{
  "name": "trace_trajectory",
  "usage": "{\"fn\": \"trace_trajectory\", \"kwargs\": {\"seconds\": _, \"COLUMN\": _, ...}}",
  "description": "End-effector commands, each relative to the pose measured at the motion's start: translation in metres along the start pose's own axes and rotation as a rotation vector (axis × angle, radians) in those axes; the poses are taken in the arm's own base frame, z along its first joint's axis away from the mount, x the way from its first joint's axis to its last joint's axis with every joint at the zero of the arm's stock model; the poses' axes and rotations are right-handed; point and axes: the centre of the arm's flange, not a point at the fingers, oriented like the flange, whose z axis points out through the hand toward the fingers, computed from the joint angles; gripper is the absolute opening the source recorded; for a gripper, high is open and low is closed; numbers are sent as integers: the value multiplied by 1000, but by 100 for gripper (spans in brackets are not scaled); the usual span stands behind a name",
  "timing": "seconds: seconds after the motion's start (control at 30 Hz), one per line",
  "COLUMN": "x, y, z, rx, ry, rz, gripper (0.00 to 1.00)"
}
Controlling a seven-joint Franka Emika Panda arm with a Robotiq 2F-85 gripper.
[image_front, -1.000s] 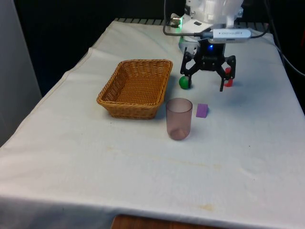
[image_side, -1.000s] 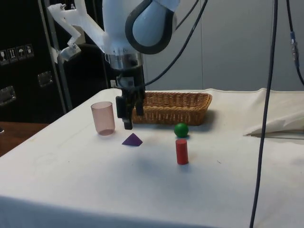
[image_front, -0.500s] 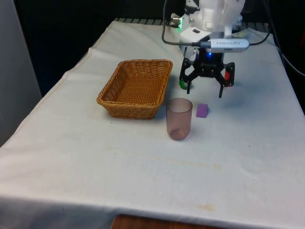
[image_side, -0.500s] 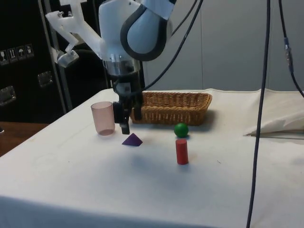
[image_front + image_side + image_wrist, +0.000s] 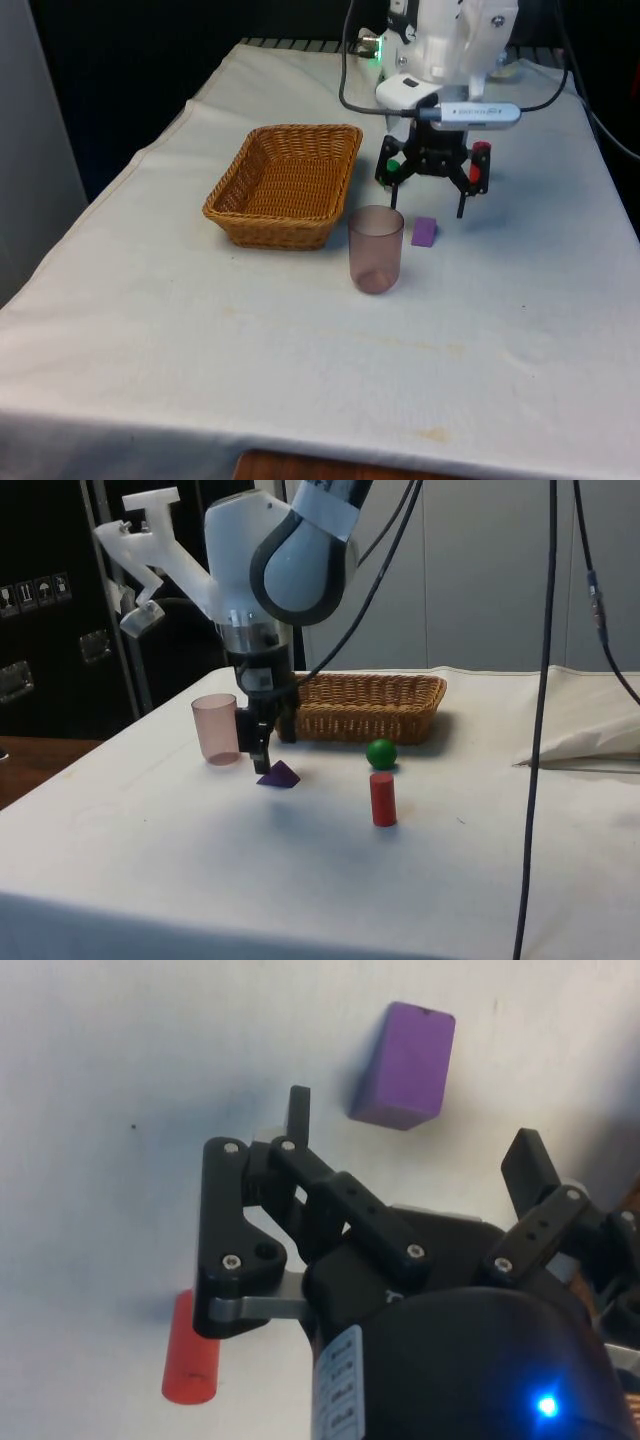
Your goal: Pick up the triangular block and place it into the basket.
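The purple triangular block (image 5: pixel 424 231) lies on the white cloth beside the pink cup (image 5: pixel 376 248); it also shows as a low wedge (image 5: pixel 279 774) and from above (image 5: pixel 404 1065). My gripper (image 5: pixel 428 205) hangs open just behind and above the block, fingers spread wide with nothing between them. From the side, the gripper (image 5: pixel 262 763) is low, close over the block's near edge. In the wrist view the gripper (image 5: pixel 412 1132) points at the block, which lies just ahead of the fingertips. The wicker basket (image 5: pixel 233 184) stands at the front view's left of the block.
A green ball (image 5: pixel 381 753) and an upright red cylinder (image 5: pixel 383 798) stand just behind the gripper, partly hidden by it in the front view. The red cylinder (image 5: pixel 193 1354) lies close by the gripper's side. The basket (image 5: pixel 420 703) holds nothing that I can see.
My gripper has hardly moved across the table and has dropped a little lower. It stays open. The objects have not moved.
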Motion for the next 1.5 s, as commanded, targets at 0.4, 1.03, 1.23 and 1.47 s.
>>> {"fn": "trace_trajectory", "kwargs": {"seconds": 0.4, "x": 6, "y": 0, "z": 12, "rx": -2, "ry": -5, "rz": 11, "gripper": 100}}
{"fn": "trace_trajectory", "kwargs": {"seconds": 1.03, "x": 5, "y": -1, "z": 22, "rx": -9, "ry": -18, "rz": 9, "gripper": 72}}
{"fn": "trace_trajectory", "kwargs": {"seconds": 1.23, "x": 5, "y": -1, "z": 22, "rx": -9, "ry": -18, "rz": 9, "gripper": 47}}
{"fn": "trace_trajectory", "kwargs": {"seconds": 1.47, "x": 5, "y": -1, "z": 21, "rx": -10, "ry": -18, "rz": 8, "gripper": 33}}
